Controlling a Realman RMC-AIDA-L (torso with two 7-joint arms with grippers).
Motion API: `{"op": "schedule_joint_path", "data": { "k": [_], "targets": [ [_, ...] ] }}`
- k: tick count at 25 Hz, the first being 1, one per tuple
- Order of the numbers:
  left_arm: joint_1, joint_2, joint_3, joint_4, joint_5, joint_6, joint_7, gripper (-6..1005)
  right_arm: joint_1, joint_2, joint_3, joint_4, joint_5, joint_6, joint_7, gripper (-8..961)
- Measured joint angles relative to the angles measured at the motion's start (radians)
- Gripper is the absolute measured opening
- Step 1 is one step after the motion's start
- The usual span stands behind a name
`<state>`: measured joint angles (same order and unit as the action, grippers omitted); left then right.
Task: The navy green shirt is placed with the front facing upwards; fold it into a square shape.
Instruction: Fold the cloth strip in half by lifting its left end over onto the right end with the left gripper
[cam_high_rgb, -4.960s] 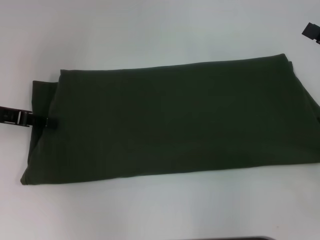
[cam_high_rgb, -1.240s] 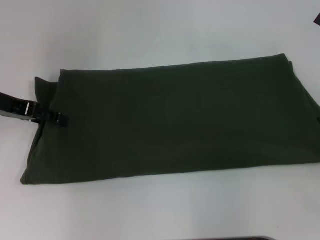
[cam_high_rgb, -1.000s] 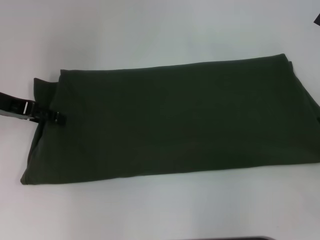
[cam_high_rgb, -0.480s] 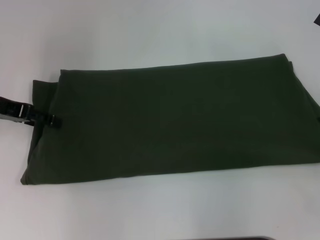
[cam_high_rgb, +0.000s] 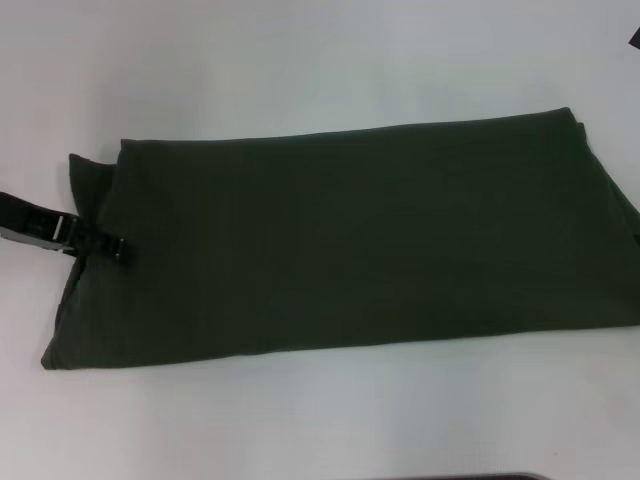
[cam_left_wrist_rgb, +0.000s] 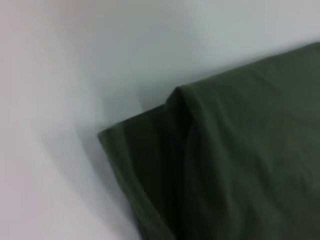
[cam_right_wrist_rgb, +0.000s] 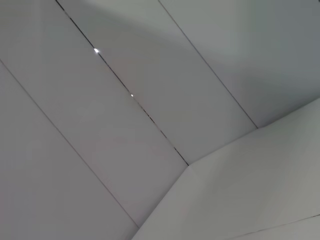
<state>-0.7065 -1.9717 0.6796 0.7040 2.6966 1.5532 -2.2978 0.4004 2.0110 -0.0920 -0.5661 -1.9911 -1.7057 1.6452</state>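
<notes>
The navy green shirt lies flat on the white table, folded into a long rectangle with no lettering showing. My left gripper reaches in from the left and is shut on the shirt's left end, about halfway along that edge. In the left wrist view the shirt shows a layered corner with a fold ridge. Only a dark sliver of my right gripper shows at the far right edge of the head view, well away from the cloth.
The shirt's right end runs up to the frame's right edge. A dark object peeks in at the bottom edge. The right wrist view shows only pale panels with seams.
My left gripper has shifted slightly right and toward the near side at the shirt's left end, and that end's far corner has moved with it. The right gripper pulled almost out of view five seconds ago.
</notes>
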Motion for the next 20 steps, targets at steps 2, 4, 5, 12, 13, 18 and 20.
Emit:
{"op": "schedule_joint_path", "data": {
  "k": [2, 4, 5, 12, 13, 18, 20],
  "targets": [
    [-0.003, -0.005, 0.000, 0.003, -0.003, 0.001, 0.003, 901, 0.000, 0.000, 0.000, 0.000, 0.000, 0.000, 0.001, 544],
    [-0.008, -0.009, 0.000, 0.006, -0.006, 0.002, 0.006, 901, 0.000, 0.000, 0.000, 0.000, 0.000, 0.000, 0.001, 545],
    [-0.011, -0.011, 0.000, 0.007, -0.006, 0.003, 0.007, 901, 0.000, 0.000, 0.000, 0.000, 0.000, 0.000, 0.001, 545],
    [-0.025, -0.016, 0.000, 0.010, -0.005, 0.002, 0.009, 901, 0.000, 0.000, 0.000, 0.000, 0.000, 0.000, 0.001, 543],
    [-0.025, -0.016, 0.000, 0.010, -0.003, -0.002, 0.009, 901, 0.000, 0.000, 0.000, 0.000, 0.000, 0.001, 0.001, 543],
    [-0.014, -0.010, -0.001, 0.011, 0.000, -0.016, 0.010, 901, 0.000, 0.000, 0.000, 0.001, 0.000, 0.003, 0.000, 542],
    [-0.009, -0.008, -0.002, 0.012, 0.000, -0.017, 0.010, 901, 0.000, 0.000, 0.000, 0.001, 0.000, 0.003, 0.000, 542]
  ]
}}
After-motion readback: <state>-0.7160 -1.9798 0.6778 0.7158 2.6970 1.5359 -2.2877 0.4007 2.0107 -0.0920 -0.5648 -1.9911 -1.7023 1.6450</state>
